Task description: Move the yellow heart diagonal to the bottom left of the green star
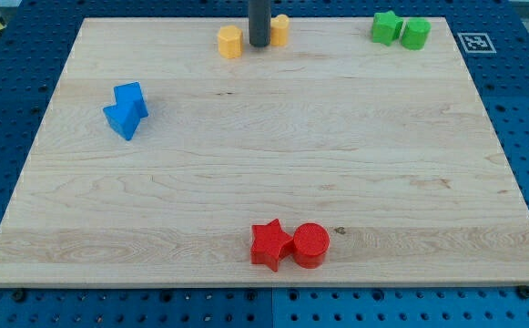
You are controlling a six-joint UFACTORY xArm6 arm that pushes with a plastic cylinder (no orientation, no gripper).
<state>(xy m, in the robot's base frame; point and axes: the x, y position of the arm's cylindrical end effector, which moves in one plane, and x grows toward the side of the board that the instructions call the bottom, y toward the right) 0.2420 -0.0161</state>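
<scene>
Yellow blocks: one (230, 42) left of my tip (259, 45), one (280, 29) right, top centre; which is the heart, I cannot tell.
Green star (386, 26): top right.
Claw: none, just rod.

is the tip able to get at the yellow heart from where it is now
Probably yes. My tip stands between the two yellow blocks at the view's top, and nothing lies between it and either. I cannot tell for sure which is the heart: the left one or the right.

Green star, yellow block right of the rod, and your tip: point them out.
green star (387, 27), camera view, top face.
yellow block (281, 29), camera view, visible right part.
my tip (259, 44), camera view, rod's lower end.
</scene>
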